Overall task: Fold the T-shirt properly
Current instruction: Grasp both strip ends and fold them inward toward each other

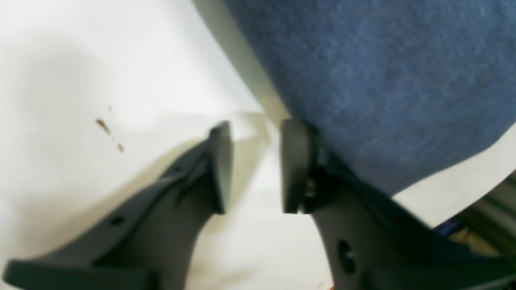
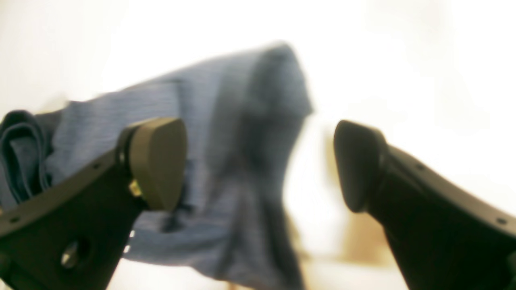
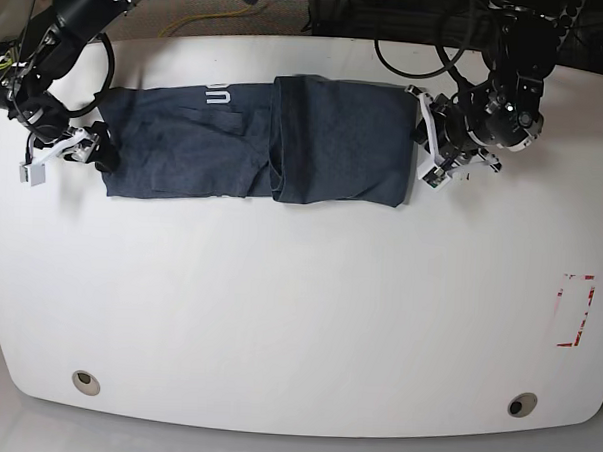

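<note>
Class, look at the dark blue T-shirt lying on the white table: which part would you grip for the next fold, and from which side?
Probably the T-shirt is best gripped at its short end edges, coming in from each end. It lies flat as a long band, one end already folded over, so those edges are the free parts nearest the left gripper and right gripper.

A white table [image 3: 298, 316] with rounded corners, red marking [image 3: 575, 310] near one edge, cables [image 3: 221, 17] behind.

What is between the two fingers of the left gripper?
Only bare white table shows in the left gripper's gap in the left wrist view; the T-shirt lies beside one finger.
</note>
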You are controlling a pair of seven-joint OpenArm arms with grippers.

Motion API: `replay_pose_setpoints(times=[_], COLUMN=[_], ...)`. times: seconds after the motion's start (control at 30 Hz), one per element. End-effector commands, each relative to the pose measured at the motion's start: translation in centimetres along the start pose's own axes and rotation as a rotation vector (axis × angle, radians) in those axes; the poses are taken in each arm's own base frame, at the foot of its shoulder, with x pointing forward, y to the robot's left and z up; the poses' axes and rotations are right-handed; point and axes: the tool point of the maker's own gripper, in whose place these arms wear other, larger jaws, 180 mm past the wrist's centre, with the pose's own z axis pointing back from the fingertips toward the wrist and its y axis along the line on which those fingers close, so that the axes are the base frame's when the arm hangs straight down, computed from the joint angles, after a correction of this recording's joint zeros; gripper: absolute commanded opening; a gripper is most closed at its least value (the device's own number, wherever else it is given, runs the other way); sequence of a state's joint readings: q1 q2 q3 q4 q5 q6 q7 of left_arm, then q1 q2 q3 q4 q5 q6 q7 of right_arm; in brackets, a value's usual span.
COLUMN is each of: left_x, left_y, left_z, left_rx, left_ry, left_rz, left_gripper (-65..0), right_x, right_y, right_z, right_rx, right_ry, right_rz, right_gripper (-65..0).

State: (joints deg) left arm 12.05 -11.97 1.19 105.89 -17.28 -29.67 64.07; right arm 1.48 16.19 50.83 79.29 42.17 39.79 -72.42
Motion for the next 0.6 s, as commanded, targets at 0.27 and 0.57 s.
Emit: replay_pose_setpoints(times=[0.27, 0.57], left_x=[-0.7, -1.2], left_y=[-0.5, -0.2], left_z=[-1.2, -1.7], left_rx=[-0.041, -0.046], left_ry=[-0.012, 0.008], left_rz=[0.036, 0.048], left_gripper=[-59.7, -59.6], right_x=[-1.7, -4.1], right_y=[0.4, 6.8], right_z=[-2.2, -4.2], right_rx=[0.081, 0.158], right_ry=[0.056, 0.081], right_rz=[-0.047, 0.049], right_gripper=[-10.5, -20.3])
